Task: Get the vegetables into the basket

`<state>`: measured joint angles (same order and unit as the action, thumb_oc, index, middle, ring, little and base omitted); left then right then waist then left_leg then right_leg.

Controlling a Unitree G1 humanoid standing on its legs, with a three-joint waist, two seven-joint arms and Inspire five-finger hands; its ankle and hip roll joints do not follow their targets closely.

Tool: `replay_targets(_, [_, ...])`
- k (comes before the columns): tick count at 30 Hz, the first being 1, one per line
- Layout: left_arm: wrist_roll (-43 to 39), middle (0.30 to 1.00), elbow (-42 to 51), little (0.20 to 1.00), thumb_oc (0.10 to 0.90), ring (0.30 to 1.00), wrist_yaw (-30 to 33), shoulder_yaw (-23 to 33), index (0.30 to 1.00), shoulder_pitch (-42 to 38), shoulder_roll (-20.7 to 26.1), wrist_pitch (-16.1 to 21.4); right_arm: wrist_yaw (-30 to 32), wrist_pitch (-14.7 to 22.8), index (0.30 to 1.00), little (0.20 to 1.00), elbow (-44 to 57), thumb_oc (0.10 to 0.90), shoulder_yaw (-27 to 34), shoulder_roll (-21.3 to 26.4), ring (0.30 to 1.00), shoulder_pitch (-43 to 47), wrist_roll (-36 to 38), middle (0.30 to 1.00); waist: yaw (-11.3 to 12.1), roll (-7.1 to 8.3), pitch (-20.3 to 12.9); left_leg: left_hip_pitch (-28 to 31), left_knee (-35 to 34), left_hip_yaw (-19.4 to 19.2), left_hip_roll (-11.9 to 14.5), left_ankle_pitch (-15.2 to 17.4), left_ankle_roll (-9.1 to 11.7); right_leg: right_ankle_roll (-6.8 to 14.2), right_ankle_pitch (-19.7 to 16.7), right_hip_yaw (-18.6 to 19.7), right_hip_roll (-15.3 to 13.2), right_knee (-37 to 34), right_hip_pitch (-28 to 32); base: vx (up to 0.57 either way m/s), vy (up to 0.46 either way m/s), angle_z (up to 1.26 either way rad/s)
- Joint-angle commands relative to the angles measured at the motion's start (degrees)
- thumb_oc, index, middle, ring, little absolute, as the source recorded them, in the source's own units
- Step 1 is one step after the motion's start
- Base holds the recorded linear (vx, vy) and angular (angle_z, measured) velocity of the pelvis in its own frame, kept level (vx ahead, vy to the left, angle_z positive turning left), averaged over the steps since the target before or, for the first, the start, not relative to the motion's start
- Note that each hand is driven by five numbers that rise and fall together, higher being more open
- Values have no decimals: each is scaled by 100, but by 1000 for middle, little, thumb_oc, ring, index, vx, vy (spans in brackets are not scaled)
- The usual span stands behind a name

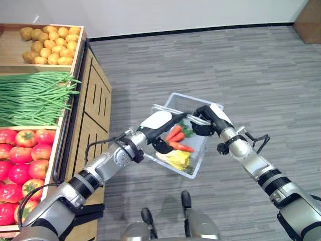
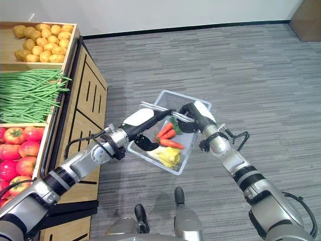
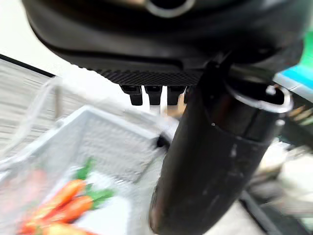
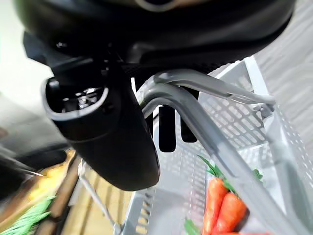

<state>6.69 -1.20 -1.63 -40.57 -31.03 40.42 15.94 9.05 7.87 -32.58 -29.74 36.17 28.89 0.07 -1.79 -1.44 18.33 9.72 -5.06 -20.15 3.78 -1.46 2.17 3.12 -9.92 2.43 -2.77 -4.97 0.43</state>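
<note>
The grey wire basket (image 1: 193, 134) hangs in the air in front of the robot, clear of the floor, held by the right robot hand (image 1: 206, 121), whose fingers are curled round the basket's handles (image 4: 195, 93) — the right wrist view shows the metal bars passing under its fingers. Inside lie carrots (image 1: 176, 138) with green tops and a yellow vegetable (image 1: 179, 159) at the near end. The left robot hand (image 1: 163, 131) reaches over the basket's left rim, its thumb hanging down inside above the carrots; its fingers look relaxed and straight and hold nothing that can be seen. The relation that matters for the next move, as I judge it: the remaining vegetables lie well off to the robot's left, on the wooden produce stand (image 1: 93, 100), so the left arm is the nearer one and would have to swing away from the basket toward the stand. There the green beans (image 1: 35, 95) lie with their long axis running left to right across their bin, between the potatoes (image 1: 50, 45) at the far end and the tomatoes (image 1: 22, 160) at the near end. The basket's own long axis runs away from the robot, tilted toward the right. No readable label or writing appears on the stand, basket or produce.
</note>
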Motion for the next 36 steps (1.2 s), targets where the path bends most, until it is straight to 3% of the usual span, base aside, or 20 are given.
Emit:
replay_targets(1, [-2065, 1000, 209, 1000, 900, 1000, -394, -219, 1000, -185, -155, 520, 546, 538, 300, 300, 233, 400, 609, -88, 300, 310, -20, 300, 138, 19, -695, -128, 6, 428, 184, -56, 434, 674, 657, -349, -571, 10, 451, 0, 3, 4])
replay_targets(2, [-2092, 1000, 227, 1000, 900, 1000, -416, -206, 1000, -176, -139, 510, 548, 543, 300, 300, 229, 400, 604, -93, 300, 310, -20, 300, 134, 21, -699, -128, 6, 428, 184, -55, 434, 674, 658, -349, -571, 9, 451, -2, 7, 3])
replay_targets(5, [-3197, 1000, 265, 1000, 900, 1000, -615, 169, 1000, 523, -274, 331, 533, 471, 300, 300, -190, 400, 785, -138, 300, 0, -40, 300, 173, 26, -705, -125, 6, 467, 176, -64, 426, 666, 660, -368, -577, 13, 467, 0, 0, 0])
replay_targets(7, [-4399, 1000, 335, 1000, 900, 1000, -941, 731, 1000, 1497, -294, 45, 539, 378, 300, 300, -674, 400, 1242, -26, 300, -628, -237, 300, 246, 28, -692, -149, 6, 545, 154, -84, 419, 648, 668, -426, -588, 7, 514, -11, -6, 6])
replay_targets(11, [-4702, 1000, 150, 1000, 900, 1000, -1141, 978, 1000, 2068, -229, -103, 573, 387, 300, 300, -1050, 400, 1519, -81, 300, -987, -234, 300, 258, 23, -700, -160, 6, 585, 148, -93, 417, 649, 675, -478, -589, 1, 531, -1, -8, 9])
replay_targets(15, [-4211, 1000, -409, 1000, 900, 1000, -1216, 1224, 1000, 2591, -73, -110, 582, 458, 300, 300, -1781, 400, 1898, -255, 300, -1346, -12, 300, 304, 7, -706, -159, 6, 632, 147, -101, 414, 645, 691, -509, -586, 6, 554, 6, -11, 9])
replay_targets(16, [-3859, 1000, -1028, 1000, 900, 1000, -1127, 1389, 1000, 2830, -255, -130, 571, 479, 300, 300, -1994, 400, 2063, -371, 300, -1518, 103, 300, 316, 14, -703, -163, 6, 637, 147, -106, 415, 644, 696, -516, -580, 3, 554, 2, -10, 9])
replay_targets(19, [-3599, 1000, -1716, 1000, 900, 1000, -1038, 1554, 1000, 3030, -567, -158, 561, 501, 300, 300, -2156, 400, 2169, -420, 300, -1716, 177, 300, 309, 13, -709, -168, 6, 649, 151, -111, 414, 647, 702, -531, -582, 3, 557, -2, -13, 8])
replay_targets(20, [-3280, 1000, -2400, 1000, 900, 1000, -908, 1761, 1000, 3207, -849, -202, 544, 505, 300, 300, -2251, 400, 2269, -508, 300, -1878, 214, 300, 306, 20, -707, -182, 6, 654, 148, -122, 411, 646, 700, -546, -583, 11, 548, 0, 0, 0])
replay_targets(21, [-3274, 1000, -2414, 1000, 900, 1000, -907, 1758, 1000, 3203, -859, -192, 544, 505, 300, 300, -2249, 400, 2268, -504, 300, -1881, 214, 300, 301, 16, -711, -185, 6, 657, 148, -122, 411, 646, 701, -549, -583, 10, 548, 0, 0, 0])
replay_targets(27, [-2149, 1000, -4588, 1000, 900, 1000, -222, 2365, 1000, 3374, -1874, -297, 522, 529, 300, 300, -3106, 400, 2634, -959, 300, -2297, 719, 300, 259, 23, -749, -214, 6, 652, 162, -132, 405, 629, 701, -561, -566, 30, 515, -5, 1, 4])
replay_targets(30, [-2003, 1000, -4725, 1000, 900, 1000, -190, 2369, 1000, 3361, -1950, -281, 512, 534, 300, 300, -3153, 400, 2652, -1030, 300, -2355, 804, 300, 247, 20, -752, -217, 6, 656, 165, -130, 406, 628, 701, -552, -562, 34, 511, 0, 0, 0])
replay_targets(31, [-1560, 1000, -5768, 1000, 900, 1000, 200, 2738, 1000, 3214, -2307, -372, 463, 524, 300, 300, -3565, 400, 2665, -1240, 300, -2500, 858, 300, 228, 34, -777, -218, 6, 636, 178, -129, 410, 614, 691, -544, -553, 47, 492, 0, 0, 0])
replay_targets(34, [-1126, 1000, -6592, 1000, 900, 1000, 505, 2986, 1000, 3096, -2540, -484, 442, 516, 300, 300, -3822, 400, 2723, -1419, 300, -2638, 1053, 300, 183, 42, -812, -204, 6, 614, 189, -118, 419, 600, 695, -526, -535, 49, 486, 3, 0, -1])
replay_targets(36, [-1009, 1000, -6767, 1000, 900, 1000, 594, 3038, 1000, 3087, -2600, -517, 422, 503, 336, 336, -3923, 425, 2679, -1455, 336, -2677, 1035, 336, 182, 43, -827, -195, 6, 607, 190, -114, 422, 593, 700, -517, -528, 48, 491, 6, -3, -7])
